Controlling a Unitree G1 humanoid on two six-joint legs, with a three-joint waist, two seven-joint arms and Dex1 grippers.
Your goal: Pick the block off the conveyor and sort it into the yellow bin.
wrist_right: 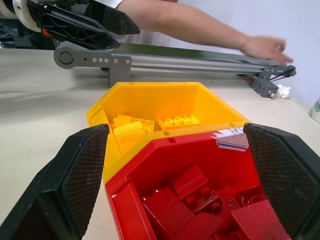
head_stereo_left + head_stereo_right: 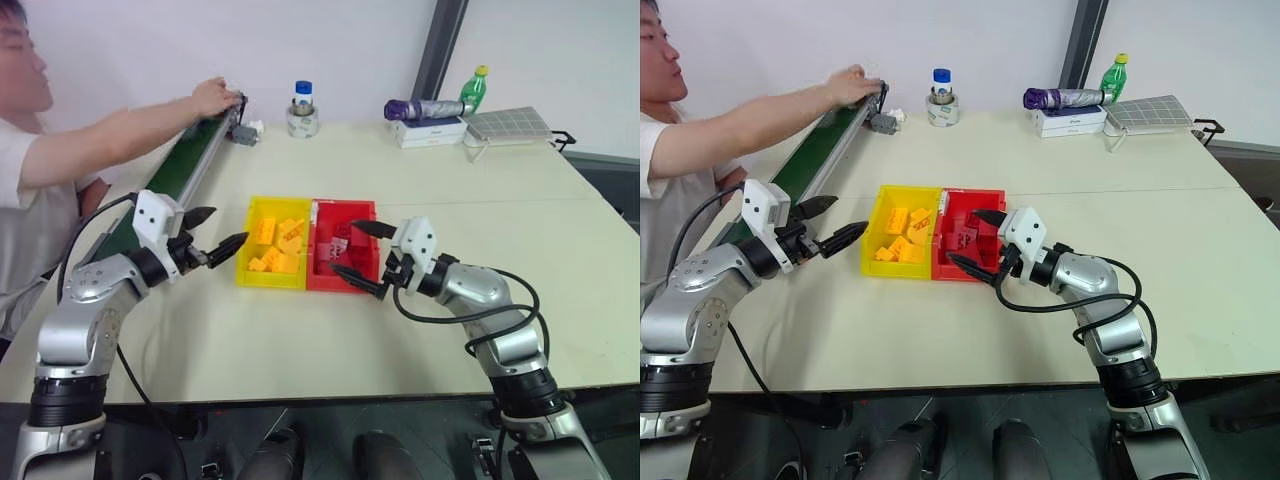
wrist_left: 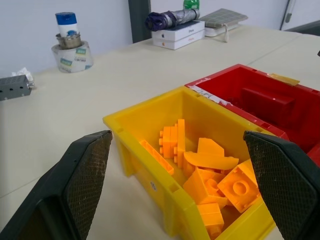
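Both pincers stood wide open and empty: the left pincer (image 2: pixel 214 236) hung level just beside the yellow bin (image 2: pixel 250 212), aimed across at it, and the right pincer (image 2: pixel 359 258) hovered level over the red bin (image 2: pixel 364 207), aimed back toward the left. Yellow bin and red bin sat touching, side by side, mid-tabletop (image 2: pixel 480 190), the yellow one holding several yellow bricks (image 2: pixel 283 240). Along the tabletop's left edge the conveyor (image 2: pixel 186 160) ran lengthwise away from the robot; a person's hand (image 2: pixel 216 96) rested at its far end. Which block was the task's, I could not tell.
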